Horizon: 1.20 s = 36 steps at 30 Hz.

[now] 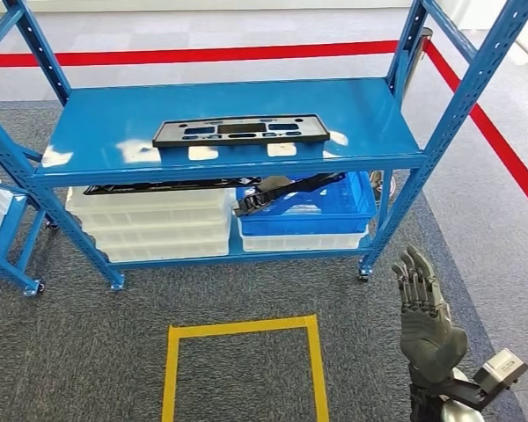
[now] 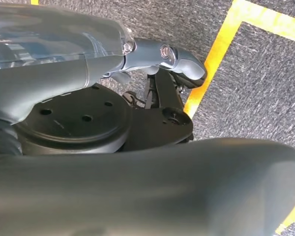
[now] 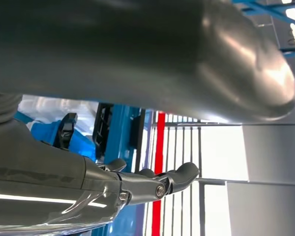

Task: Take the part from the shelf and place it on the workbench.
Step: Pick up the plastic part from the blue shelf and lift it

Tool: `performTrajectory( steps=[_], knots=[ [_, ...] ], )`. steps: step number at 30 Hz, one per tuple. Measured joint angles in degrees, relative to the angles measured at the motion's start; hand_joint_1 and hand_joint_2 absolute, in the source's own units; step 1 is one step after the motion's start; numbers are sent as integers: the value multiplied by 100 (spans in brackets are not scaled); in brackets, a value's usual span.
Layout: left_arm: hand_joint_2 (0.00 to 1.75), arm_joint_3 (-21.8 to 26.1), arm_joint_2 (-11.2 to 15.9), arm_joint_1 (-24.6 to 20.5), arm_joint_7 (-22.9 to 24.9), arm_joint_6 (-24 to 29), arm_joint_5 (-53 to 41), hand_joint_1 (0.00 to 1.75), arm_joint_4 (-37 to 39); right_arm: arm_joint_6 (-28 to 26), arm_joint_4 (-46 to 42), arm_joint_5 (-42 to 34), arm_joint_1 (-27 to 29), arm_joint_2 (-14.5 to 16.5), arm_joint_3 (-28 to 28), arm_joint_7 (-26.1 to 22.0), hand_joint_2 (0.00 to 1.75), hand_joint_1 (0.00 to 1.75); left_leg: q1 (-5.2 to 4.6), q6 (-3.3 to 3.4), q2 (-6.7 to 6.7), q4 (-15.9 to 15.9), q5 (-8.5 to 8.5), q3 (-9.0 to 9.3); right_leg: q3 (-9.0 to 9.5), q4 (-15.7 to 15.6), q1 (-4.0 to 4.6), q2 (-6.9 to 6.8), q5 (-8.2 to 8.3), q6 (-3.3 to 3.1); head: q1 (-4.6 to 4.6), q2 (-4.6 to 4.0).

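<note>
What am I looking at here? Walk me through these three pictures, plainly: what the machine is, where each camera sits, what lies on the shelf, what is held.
This is a two-legged humanoid robot with two arms. The head view looks down from its body at a blue shelf. A flat black part lies on the top level; below are white bins and a blue bin with more black parts. The right hand is raised, fingers apart, holding nothing. The other two cameras sit at the wrists. The left hand hangs over grey carpet and yellow floor tape, holding nothing that I can see. The right wrist view shows the same right hand, sideways, facing the shelf.
</note>
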Motion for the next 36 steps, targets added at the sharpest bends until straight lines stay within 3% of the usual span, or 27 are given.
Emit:
performTrajectory(
  steps=[2,4,5,9,11,13,14,15,16,18,20,23,25,28,29,30,31,34,36],
  knots=[
    [175,6,-3,-1,11,-3,4,0,3,-3,1,-5,-1,-16,-1,33,0,0,34,-70,8,39,-44,18,278,-612,-40,-43,408,60,0,0],
    [175,21,-2,-5,26,-6,6,0,6,-6,4,3,-6,-26,2,55,0,0,35,-176,5,135,-113,-4,557,-1238,-59,-77,647,75,-3,1],
    [175,31,-1,-6,33,-7,6,0,7,-6,3,7,-2,-30,3,60,0,0,25,-216,3,177,-136,-23,599,-1357,-60,-79,660,46,-7,0],
    [175,51,1,-11,62,-6,5,0,10,-6,-6,10,15,-45,8,68,0,0,41,-288,2,275,-222,-58,566,-1340,-47,-56,625,-136,-14,1],
    [175,56,1,-19,76,-5,6,0,15,-7,-14,22,13,-46,22,70,0,0,47,-325,-1,721,-509,-252,564,-1344,-48,-62,630,-183,-15,1],
    [175,62,1,-12,87,-5,7,0,21,-7,-18,37,15,-47,36,81,0,0,43,-337,-3,1493,-858,-614,557,-1343,-32,-64,628,-203,-15,1],
    [175,65,1,-5,90,-5,7,0,22,-7,-19,42,16,-48,41,89,0,0,39,-328,-4,1775,-929,-752,557,-1343,-20,-62,626,-209,-15,1],
    [175,67,1,-1,93,-5,8,0,23,-7,-21,45,17,-49,45,97,0,0,33,-306,-6,1844,-881,-797,561,-1343,-7,-57,624,-212,-15,1],
    [175,69,1,0,96,-6,9,0,23,-7,-26,47,17,-50,49,103,0,0,21,-271,-8,1678,-721,-736,571,-1343,7,-50,622,-214,-15,1],
    [175,72,3,-6,103,-10,31,0,23,-7,-42,47,13,-52,65,109,0,0,-25,-154,-24,927,-298,-418,591,-1345,31,-37,618,-217,-13,1],
    [175,77,5,-15,111,-24,75,0,24,-9,-51,47,11,-58,95,114,0,0,-78,-68,-46,393,-93,-205,580,-1346,37,-30,619,-199,-12,0],
    [175,83,1,-18,135,-51,104,0,28,-18,-57,45,14,-76,145,121,0,0,-96,-62,-49,253,-77,-178,563,-1363,19,-34,633,-119,-13,-1],
    [175,86,-1,-21,145,-61,107,0,30,-27,-64,39,8,-105,158,121,0,0,-68,-47,-36,167,-28,-151,519,-1229,23,-39,506,-73,-10,0],
    [175,90,-8,-22,159,-77,108,0,36,-45,-58,28,11,-149,169,121,0,0,-63,-23,-8,129,1,-146,135,-341,32,-43,10,-41,-7,0],
    [175,92,-10,-19,163,-79,108,0,38,-48,-52,23,21,-158,173,121,0,0,-67,-22,-1,133,0,-148,13,-55,32,-43,-83,-30,-7,0],
    [175,94,-10,-17,167,-80,108,0,38,-50,-46,17,32,-167,177,121,0,0,-70,-22,3,137,-2,-147,-34,65,31,-44,-72,-19,-7,0],
    [175,95,-11,-18,171,-82,108,0,38,-50,-42,12,40,-177,180,121,0,0,-70,-24,4,143,-5,-144,20,-36,30,-45,46,-9,-7,-1],
    [175,96,-20,-23,186,-93,108,0,40,-56,-42,-6,41,-204,192,121,0,0,-81,-72,0,177,-41,-135,506,-1070,32,-62,548,-29,-7,0],
    [175,97,-24,-25,189,-99,108,0,40,-61,-48,-20,49,-210,207,121,0,0,-99,-128,-3,200,-61,-149,645,-1410,48,-65,617,-97,-11,1]
  ],
)
